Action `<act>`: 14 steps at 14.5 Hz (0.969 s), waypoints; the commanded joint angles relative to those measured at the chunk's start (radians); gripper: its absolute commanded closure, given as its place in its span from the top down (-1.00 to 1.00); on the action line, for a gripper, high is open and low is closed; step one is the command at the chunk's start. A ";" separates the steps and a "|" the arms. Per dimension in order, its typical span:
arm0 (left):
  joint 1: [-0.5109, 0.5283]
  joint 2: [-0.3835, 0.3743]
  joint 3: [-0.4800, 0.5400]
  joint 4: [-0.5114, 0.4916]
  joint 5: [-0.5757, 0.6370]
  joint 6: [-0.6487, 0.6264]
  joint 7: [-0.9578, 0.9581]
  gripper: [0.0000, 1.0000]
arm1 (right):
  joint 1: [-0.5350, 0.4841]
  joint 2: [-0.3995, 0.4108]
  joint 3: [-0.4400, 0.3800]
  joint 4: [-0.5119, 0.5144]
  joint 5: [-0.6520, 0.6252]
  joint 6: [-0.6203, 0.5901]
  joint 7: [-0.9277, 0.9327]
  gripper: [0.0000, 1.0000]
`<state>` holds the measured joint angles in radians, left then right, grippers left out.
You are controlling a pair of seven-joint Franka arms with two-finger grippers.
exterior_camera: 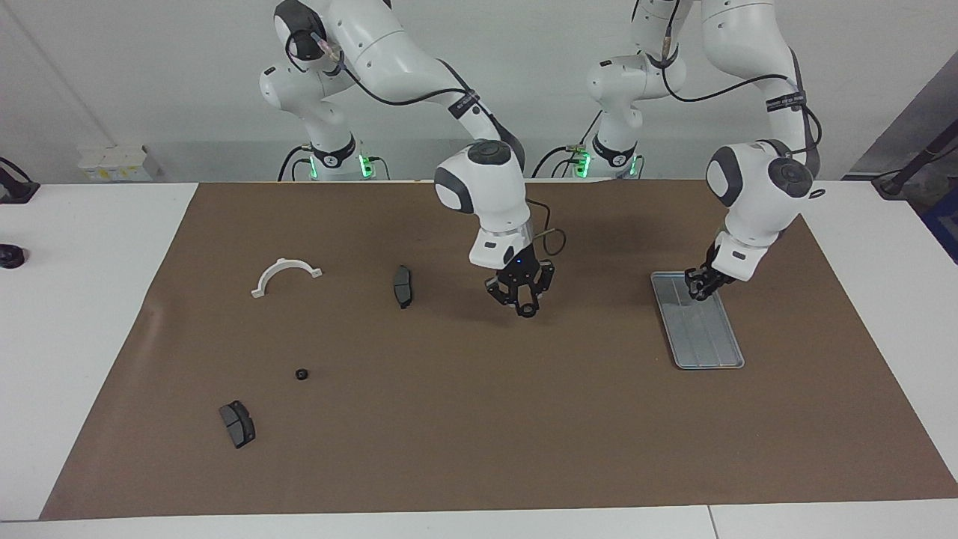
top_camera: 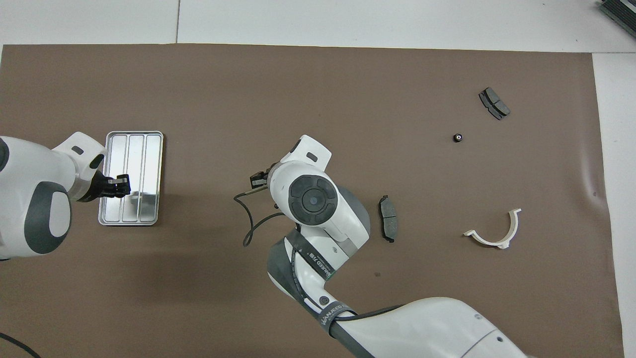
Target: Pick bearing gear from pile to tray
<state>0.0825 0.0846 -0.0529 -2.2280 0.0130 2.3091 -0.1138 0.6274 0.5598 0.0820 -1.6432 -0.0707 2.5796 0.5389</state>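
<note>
Right gripper (exterior_camera: 524, 303), mid-mat, pinches a black ring (exterior_camera: 528, 308): carry it level to the tray (exterior_camera: 711, 344). Left gripper (exterior_camera: 700, 288) hovers over the tray; cannot tell its state.

Even, bright room light from above; soft, blurred shadows pool on the brown mat (exterior_camera: 479, 419) under each arm; a pale sheen glints off the tray (top_camera: 149, 149); both views stay sharp, with no obvious bending at the edges.

Right pincer (exterior_camera: 527, 302) hangs mid-counter, arm bent steeply down, wrist tilted toward five o'clock. Left pincer (exterior_camera: 700, 288) points down-left toward seven o'clock.
</note>
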 commanded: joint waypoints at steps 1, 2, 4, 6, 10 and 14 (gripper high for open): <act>-0.012 -0.052 0.007 -0.079 -0.015 0.045 0.011 -0.41 | 0.008 0.068 -0.004 0.085 -0.009 0.008 0.030 -0.57; -0.013 -0.048 0.005 -0.073 -0.015 0.062 0.011 0.84 | 0.018 0.068 -0.004 0.085 -0.008 0.010 0.048 -0.27; -0.021 -0.034 0.007 -0.024 -0.015 0.056 0.016 1.00 | 0.028 0.066 -0.004 0.085 -0.008 0.010 0.076 0.61; -0.023 -0.031 0.002 0.046 -0.015 0.023 0.010 1.00 | 0.028 0.064 -0.007 0.085 -0.008 0.004 0.076 0.76; -0.099 -0.005 0.002 0.255 -0.015 -0.161 -0.036 1.00 | -0.014 0.051 -0.048 0.091 -0.015 -0.024 0.064 0.82; -0.280 0.026 0.002 0.297 -0.015 -0.068 -0.323 1.00 | -0.147 0.020 -0.059 0.092 -0.023 -0.136 -0.078 0.81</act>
<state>-0.1167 0.0757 -0.0652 -1.9563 0.0075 2.1966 -0.3305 0.5487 0.6031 0.0095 -1.5480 -0.0821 2.4906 0.5332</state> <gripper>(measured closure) 0.000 0.084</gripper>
